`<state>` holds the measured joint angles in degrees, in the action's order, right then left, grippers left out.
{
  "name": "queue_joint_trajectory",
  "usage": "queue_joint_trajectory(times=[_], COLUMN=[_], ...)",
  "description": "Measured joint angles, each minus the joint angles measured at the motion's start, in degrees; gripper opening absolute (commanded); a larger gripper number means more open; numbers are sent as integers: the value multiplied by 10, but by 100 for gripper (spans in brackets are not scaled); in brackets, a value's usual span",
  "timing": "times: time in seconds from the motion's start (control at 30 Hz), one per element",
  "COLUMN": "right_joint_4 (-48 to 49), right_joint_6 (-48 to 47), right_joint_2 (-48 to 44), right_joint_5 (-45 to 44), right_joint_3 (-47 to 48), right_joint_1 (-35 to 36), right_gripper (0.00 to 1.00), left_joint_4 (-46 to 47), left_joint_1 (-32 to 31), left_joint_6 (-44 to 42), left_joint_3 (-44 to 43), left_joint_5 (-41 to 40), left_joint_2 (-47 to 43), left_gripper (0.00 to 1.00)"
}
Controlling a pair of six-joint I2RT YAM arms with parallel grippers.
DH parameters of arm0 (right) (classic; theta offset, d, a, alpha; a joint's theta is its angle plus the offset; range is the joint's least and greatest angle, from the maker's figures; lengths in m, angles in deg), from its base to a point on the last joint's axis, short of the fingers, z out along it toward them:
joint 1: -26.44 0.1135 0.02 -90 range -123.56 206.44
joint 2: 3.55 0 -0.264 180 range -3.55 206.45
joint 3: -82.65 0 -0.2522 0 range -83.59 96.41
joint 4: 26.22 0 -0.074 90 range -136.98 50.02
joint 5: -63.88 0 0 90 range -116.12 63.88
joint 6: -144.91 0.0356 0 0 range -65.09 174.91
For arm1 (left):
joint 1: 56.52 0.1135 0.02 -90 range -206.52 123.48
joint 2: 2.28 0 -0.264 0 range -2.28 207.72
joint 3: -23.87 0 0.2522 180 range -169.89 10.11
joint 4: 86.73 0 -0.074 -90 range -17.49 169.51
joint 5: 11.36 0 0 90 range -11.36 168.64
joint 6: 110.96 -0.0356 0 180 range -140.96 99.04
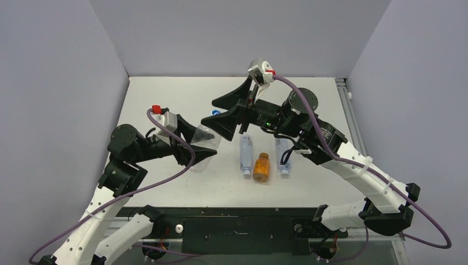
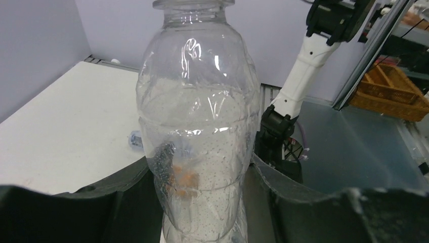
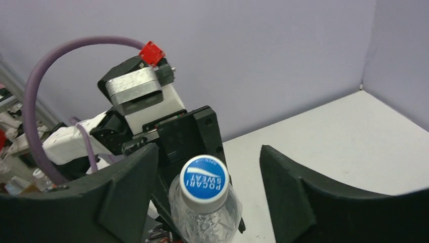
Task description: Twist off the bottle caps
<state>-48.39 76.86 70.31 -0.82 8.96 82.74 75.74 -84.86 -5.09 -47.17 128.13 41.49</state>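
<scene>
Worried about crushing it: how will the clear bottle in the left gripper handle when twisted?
The clear bottle looks empty, only droplets inside, so probably very light. Its thin ribbed wall likely flexes under a hard squeeze. Smooth plastic might slip and turn in the left gripper.

The tall bottle [image 2: 197, 126] is thin clear plastic, glossy, with ribs and fine dimples on its lower half. Its cap [image 3: 204, 178] is smooth plastic with a blue and white printed top. The right gripper [image 3: 210, 154] has fingers [image 3: 303, 197] of matt black, slightly grainy plastic. The table [image 1: 165, 94] is matt white. The 2 short bottles [image 1: 246, 154] [image 1: 284, 157] are clear and shiny. The orange bottle [image 1: 261, 168] seems to be translucent plastic, but it shows too small to be certain. The purple cable [image 1: 165, 182] looks smooth.
</scene>
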Motion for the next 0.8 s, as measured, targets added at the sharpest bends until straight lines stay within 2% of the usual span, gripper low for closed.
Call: queue_joint_trajectory(times=[0.07,0.2,0.27,0.4,0.63,0.8], right_joint_4=[-22,-66,-87,-122,-144,-130], right_joint_6=[-3,-2,-2,2,26,36], right_joint_2=[3,21,33,72,110,108], right_joint_5=[-38,-150,-210,-301,-356,-360], right_joint_3=[10,45,65,111,119,114], right_joint_1=[8,31,45,78,86,86], right_gripper=[80,81,78,64,44,44], left_joint_4=[-10,-32,-38,-42,-39,-38], left_joint_1=[-2,-5,-5,-5,-5,-5], left_joint_6=[-19,-78,-110,-152,-174,-181], left_joint_3=[0,4,11,26,30,36], left_joint_5=[-5,-67,-106,-175,-226,-236], left_joint_2=[3,3,-1,-10,-18,-24], left_gripper=[8,9,8,8,8,8])
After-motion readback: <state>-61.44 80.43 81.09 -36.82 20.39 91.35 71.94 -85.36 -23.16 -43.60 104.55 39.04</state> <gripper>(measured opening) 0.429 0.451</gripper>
